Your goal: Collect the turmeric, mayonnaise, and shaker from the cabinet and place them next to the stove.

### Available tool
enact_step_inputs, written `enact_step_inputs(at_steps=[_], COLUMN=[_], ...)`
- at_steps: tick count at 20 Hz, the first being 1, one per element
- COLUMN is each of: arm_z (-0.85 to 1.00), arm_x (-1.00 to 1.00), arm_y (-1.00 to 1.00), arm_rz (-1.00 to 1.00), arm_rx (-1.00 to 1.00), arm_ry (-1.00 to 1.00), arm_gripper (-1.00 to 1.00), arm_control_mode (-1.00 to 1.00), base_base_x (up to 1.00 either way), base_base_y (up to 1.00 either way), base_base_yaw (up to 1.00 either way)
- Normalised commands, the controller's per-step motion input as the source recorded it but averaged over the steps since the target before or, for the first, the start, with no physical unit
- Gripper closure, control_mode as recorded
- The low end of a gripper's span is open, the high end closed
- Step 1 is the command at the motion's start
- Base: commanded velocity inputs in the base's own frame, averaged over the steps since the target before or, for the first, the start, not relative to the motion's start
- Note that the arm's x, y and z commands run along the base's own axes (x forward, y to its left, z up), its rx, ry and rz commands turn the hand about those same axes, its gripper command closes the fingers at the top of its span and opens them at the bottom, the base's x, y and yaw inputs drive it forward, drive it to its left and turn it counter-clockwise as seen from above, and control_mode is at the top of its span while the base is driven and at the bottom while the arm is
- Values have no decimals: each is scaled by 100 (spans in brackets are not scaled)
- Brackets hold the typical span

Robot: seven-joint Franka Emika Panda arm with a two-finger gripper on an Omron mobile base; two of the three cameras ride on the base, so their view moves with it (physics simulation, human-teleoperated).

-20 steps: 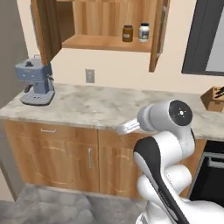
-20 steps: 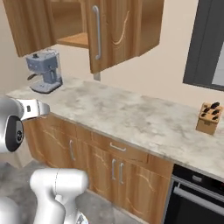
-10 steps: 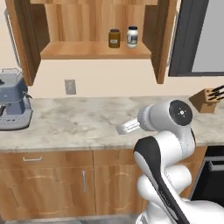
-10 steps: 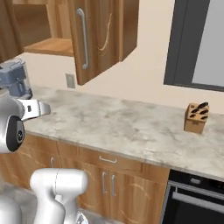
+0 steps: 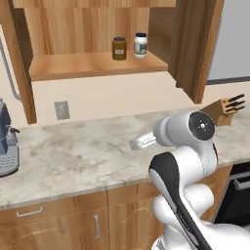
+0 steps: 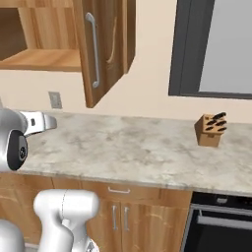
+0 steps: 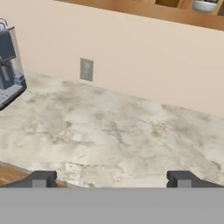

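The cabinet (image 5: 93, 66) stands open above the counter. On its shelf the amber-brown turmeric (image 5: 119, 48) stands just left of the white mayonnaise (image 5: 140, 45). The black shaker is out of view, and so is the stove. My gripper (image 5: 133, 145) hovers over the marble counter (image 5: 73, 156), well below the shelf and pointing at the back wall. In the hand view the gripper (image 7: 111, 179) is open, its fingertips (image 7: 41, 178) wide apart with nothing between them. The mayonnaise's base (image 7: 205, 4) peeks in at the top edge there. The gripper (image 6: 51, 123) also shows at the left of the right base view.
A coffee machine (image 5: 5, 141) stands at the counter's left end and a knife block (image 5: 227, 108) at its right. The cabinet's open door (image 6: 106, 49), with its grey bar handle (image 6: 93, 49), juts out over the counter. An oven front (image 6: 221, 226) sits low on the right. A wall outlet (image 7: 86, 69) is behind the counter.
The base has driven left and closer to the counter while turning right, so the whole scene has shifted left and grown. The arm keeps the same pose and the gripper stays open.
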Motion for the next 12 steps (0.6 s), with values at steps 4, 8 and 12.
enact_step_inputs(at_steps=[4,8,12], arm_z=[0,0,0], arm_x=[0,0,0], arm_y=[0,0,0], arm_rz=[0,0,0], arm_rx=[0,0,0], arm_ry=[0,0,0], arm_gripper=[-100,-100,-100], arm_control_mode=[100,100,100], base_base_x=[40,18,1], base_base_y=[42,43,9], base_base_yaw=[-32,-19,7])
